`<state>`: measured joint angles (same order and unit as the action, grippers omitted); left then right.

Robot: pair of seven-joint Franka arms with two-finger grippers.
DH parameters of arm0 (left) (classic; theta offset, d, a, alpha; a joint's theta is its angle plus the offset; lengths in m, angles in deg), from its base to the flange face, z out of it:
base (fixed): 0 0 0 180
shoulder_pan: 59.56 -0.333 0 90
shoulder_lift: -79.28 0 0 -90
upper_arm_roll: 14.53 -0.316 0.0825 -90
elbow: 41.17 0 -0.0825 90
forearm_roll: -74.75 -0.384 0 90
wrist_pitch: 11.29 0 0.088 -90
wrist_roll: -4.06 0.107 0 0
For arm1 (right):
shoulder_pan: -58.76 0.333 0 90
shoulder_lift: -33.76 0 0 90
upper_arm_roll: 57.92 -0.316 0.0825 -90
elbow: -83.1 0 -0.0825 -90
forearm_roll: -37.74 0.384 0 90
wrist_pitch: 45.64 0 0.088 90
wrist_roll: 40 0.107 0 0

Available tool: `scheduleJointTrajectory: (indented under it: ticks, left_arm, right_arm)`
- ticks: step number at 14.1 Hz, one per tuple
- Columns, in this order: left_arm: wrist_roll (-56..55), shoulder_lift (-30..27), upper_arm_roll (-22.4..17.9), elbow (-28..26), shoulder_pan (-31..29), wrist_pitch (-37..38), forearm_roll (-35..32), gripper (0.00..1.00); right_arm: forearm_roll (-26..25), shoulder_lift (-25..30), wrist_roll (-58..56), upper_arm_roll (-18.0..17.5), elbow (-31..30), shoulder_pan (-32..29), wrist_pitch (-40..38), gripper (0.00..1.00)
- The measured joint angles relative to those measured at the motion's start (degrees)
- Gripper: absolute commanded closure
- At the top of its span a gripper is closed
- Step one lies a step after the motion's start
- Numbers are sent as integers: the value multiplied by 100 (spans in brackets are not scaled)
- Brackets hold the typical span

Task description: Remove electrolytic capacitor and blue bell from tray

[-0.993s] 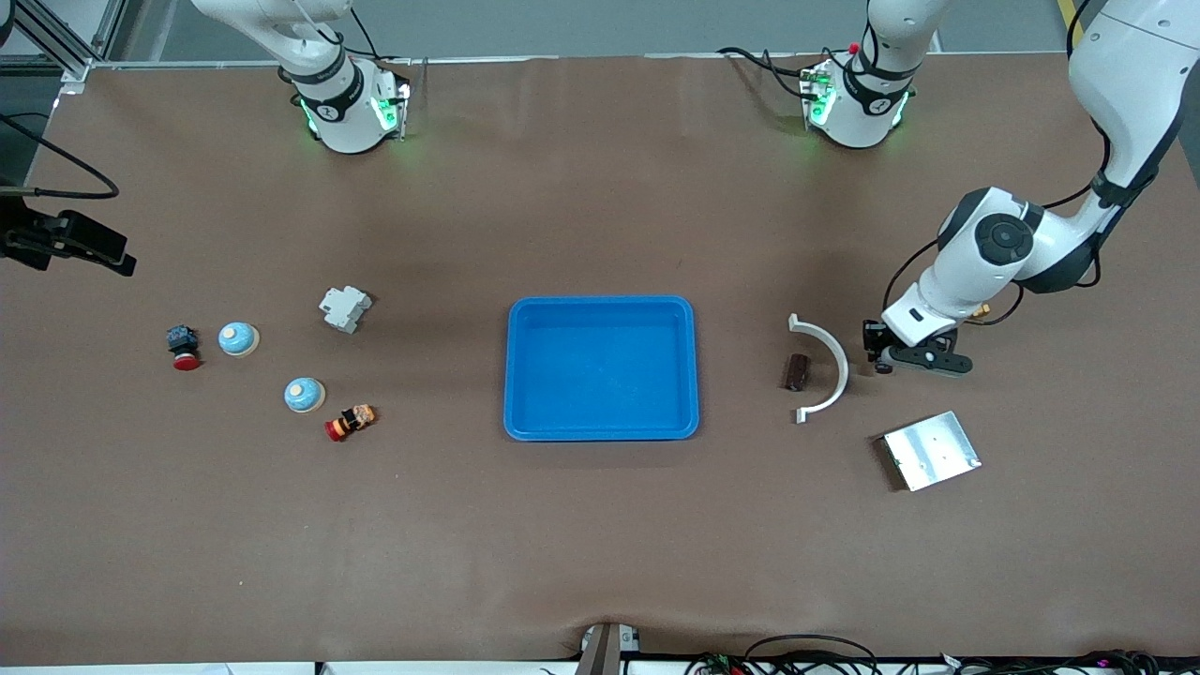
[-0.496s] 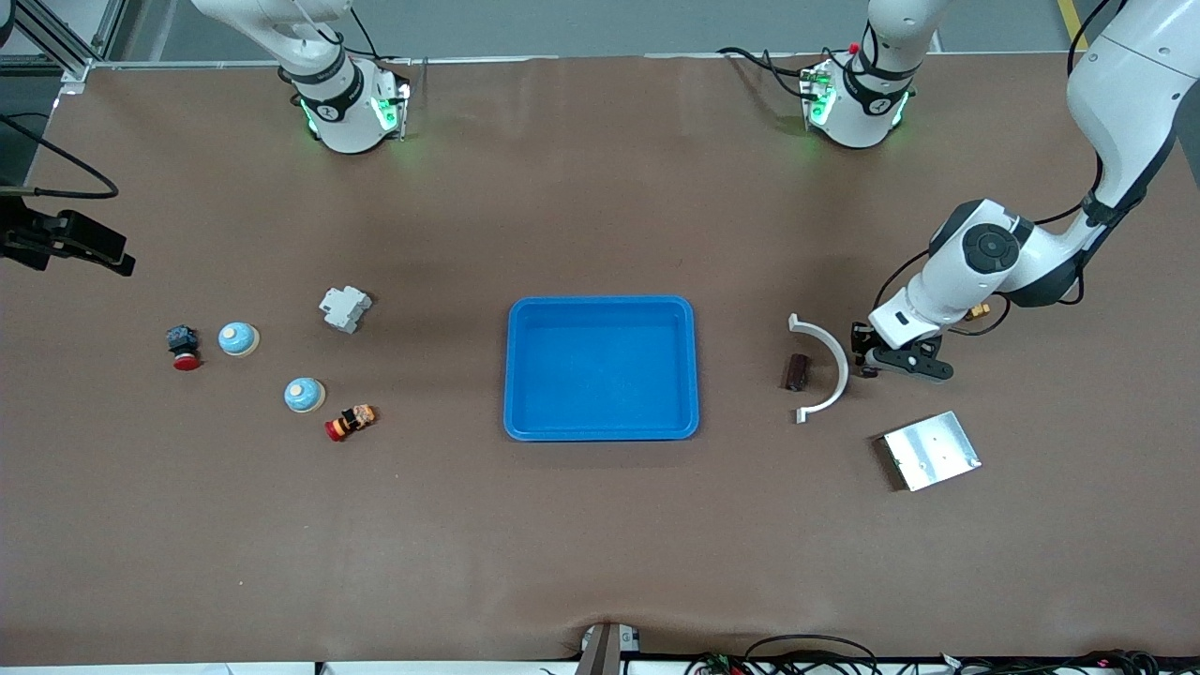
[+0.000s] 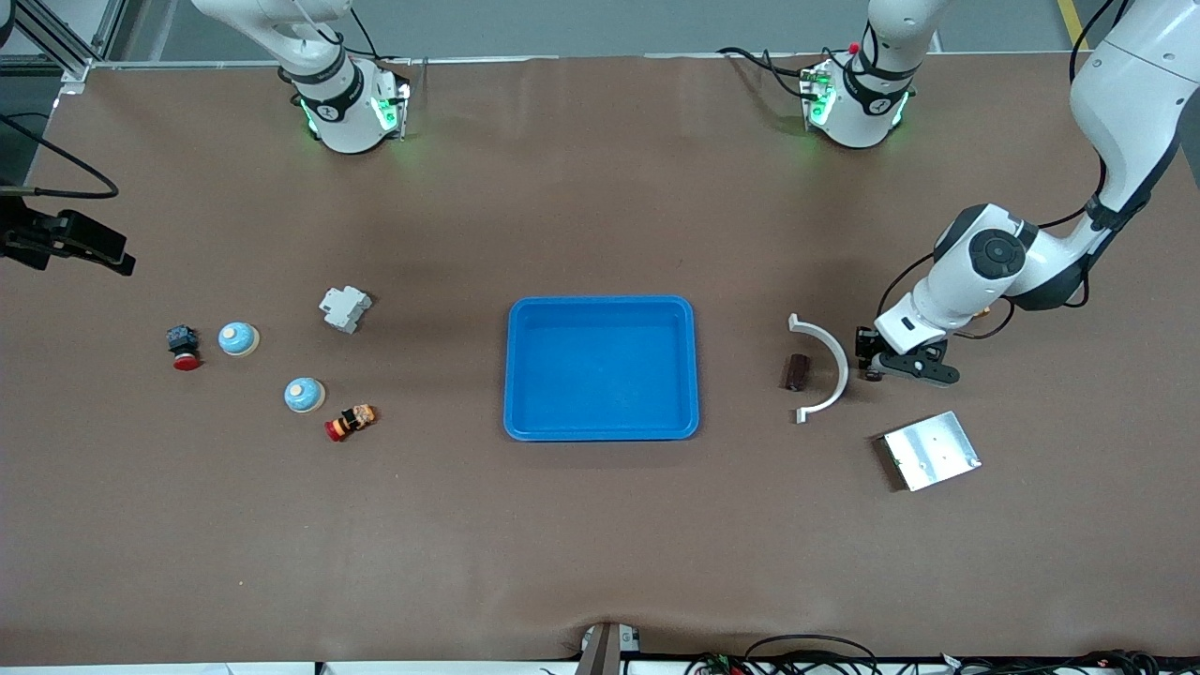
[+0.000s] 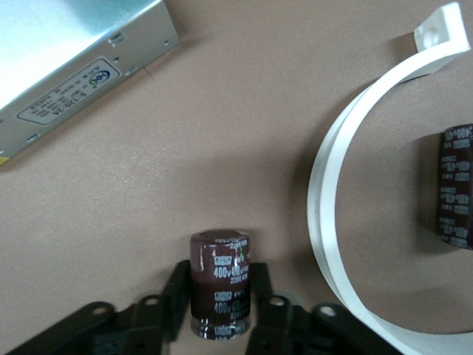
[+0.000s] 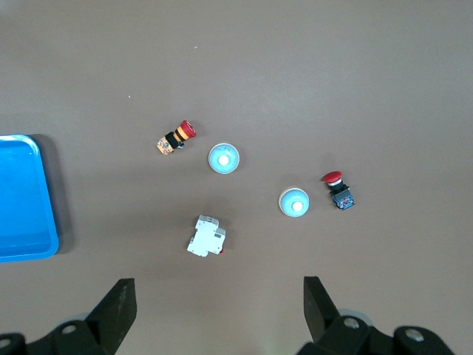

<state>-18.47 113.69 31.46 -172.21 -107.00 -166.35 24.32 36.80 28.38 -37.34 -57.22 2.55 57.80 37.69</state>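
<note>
My left gripper (image 3: 868, 362) is opening around a dark brown capacitor (image 4: 219, 266), low over the table beside a white curved piece (image 3: 837, 362). A second brown capacitor (image 3: 796, 372) lies on the table inside that curve and also shows in the left wrist view (image 4: 457, 185). Two light blue bells (image 3: 238, 338) (image 3: 305, 395) sit toward the right arm's end of the table. The right wrist view shows them too (image 5: 293, 202) (image 5: 224, 159). My right gripper (image 5: 219, 296) is open and empty, high over that end. A blue tray (image 3: 600, 303) lies empty at mid-table.
A silver metal box (image 3: 931, 450) lies nearer the front camera than my left gripper. Near the bells are a white breaker (image 3: 345, 307), a red push button on a black base (image 3: 183, 348) and a red and orange button (image 3: 350, 422).
My left gripper shifted a little toward the white curved piece, then eased back slightly, the capacitor still between its fingers. The right arm waits.
</note>
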Motion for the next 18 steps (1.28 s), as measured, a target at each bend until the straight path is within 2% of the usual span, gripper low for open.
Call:
scheduleJointTrajectory:
  ticks: [6,9,14,18]
  left_arm:
    - [-188,-13,-11,124,-31,23,0,0]
    - [-266,-80,68,245,-35,303,14,0]
    - [-340,-204,638,825,-39,1345,666,0]
    - [-549,-253,1076,1335,-37,1857,1210,0]
  right_arm:
    - [0,0,0,0,0,0,0,0]
    - [0,0,0,-3,0,0,0,0]
    - [0,0,0,-9,0,0,0,0]
    - [-1,0,0,-8,0,0,-1,0]
